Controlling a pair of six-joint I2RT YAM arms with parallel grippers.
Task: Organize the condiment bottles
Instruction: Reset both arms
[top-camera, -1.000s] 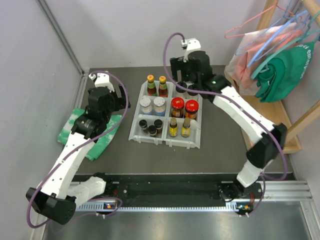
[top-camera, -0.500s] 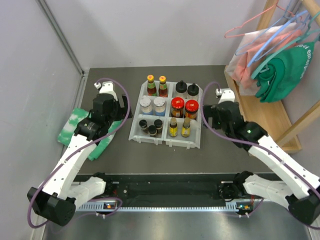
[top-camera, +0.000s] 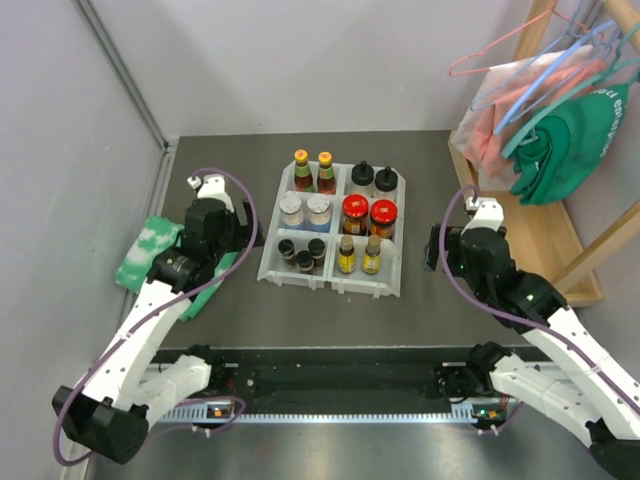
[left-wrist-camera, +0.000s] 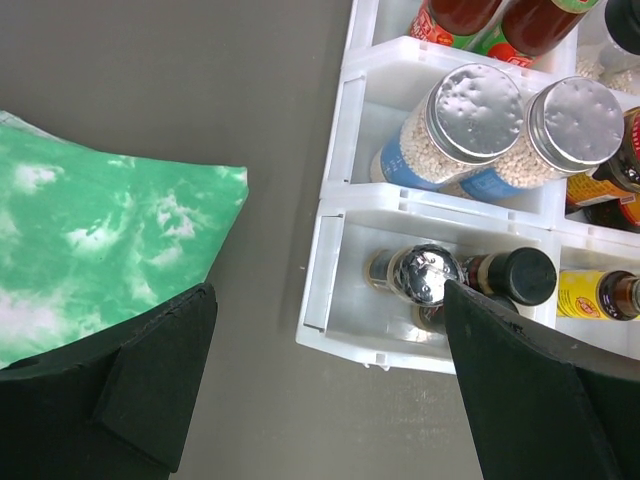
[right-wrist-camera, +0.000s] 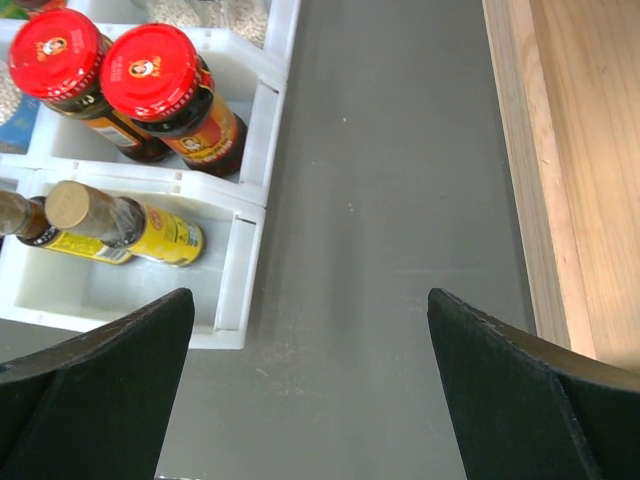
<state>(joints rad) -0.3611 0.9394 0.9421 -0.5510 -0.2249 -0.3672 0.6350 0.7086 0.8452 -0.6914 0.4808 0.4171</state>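
White arms (top-camera: 135, 335), black joints (top-camera: 205, 228), purple cables (top-camera: 252, 210) (one apiece, seemingly); black wedge-shaped pincer fingers (left-wrist-camera: 150, 385).

You look down from above and behind in the top view, far enough back to take in the whole table (top-camera: 430, 300), with the arm bases (top-camera: 180, 378) at the bottom edge; your left wrist view looks down at a slant, close over the white tray (left-wrist-camera: 330, 270) and the green-white cloth (left-wrist-camera: 90, 240); your right wrist view, just as close, looks down on the tray's right side and the wooden rack base (right-wrist-camera: 585, 150); the wrist views overlap only around the yellow-labelled bottles (left-wrist-camera: 595, 295) (right-wrist-camera: 150, 230); the top view holds all of it.
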